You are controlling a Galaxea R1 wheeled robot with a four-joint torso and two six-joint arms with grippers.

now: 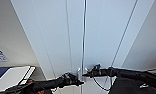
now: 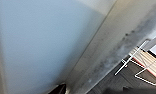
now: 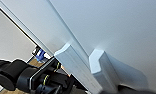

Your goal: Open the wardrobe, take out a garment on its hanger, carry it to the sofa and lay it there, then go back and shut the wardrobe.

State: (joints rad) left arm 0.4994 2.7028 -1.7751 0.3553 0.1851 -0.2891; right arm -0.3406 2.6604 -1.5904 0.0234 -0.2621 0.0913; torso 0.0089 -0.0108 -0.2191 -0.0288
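Note:
The white wardrobe (image 1: 56, 37) stands right in front of me, and its two panelled doors meet at a thin dark seam. Its two small white handles (image 1: 79, 71) (image 1: 86, 70) sit on either side of that seam. In the head view my left gripper (image 1: 77, 81) is at the left handle and my right gripper (image 1: 86, 74) is at the right handle. In the right wrist view both handles (image 3: 71, 65) (image 3: 101, 66) show large, and my left arm (image 3: 31, 77) is beside the left one. The left wrist view shows a flat door panel (image 2: 39, 42) very close.
Pale walls flank the wardrobe on both sides. A white and blue object (image 1: 11, 77) lies low at my left. The left wrist view shows a wooden table on a white metal frame (image 2: 144, 62) over dark floor.

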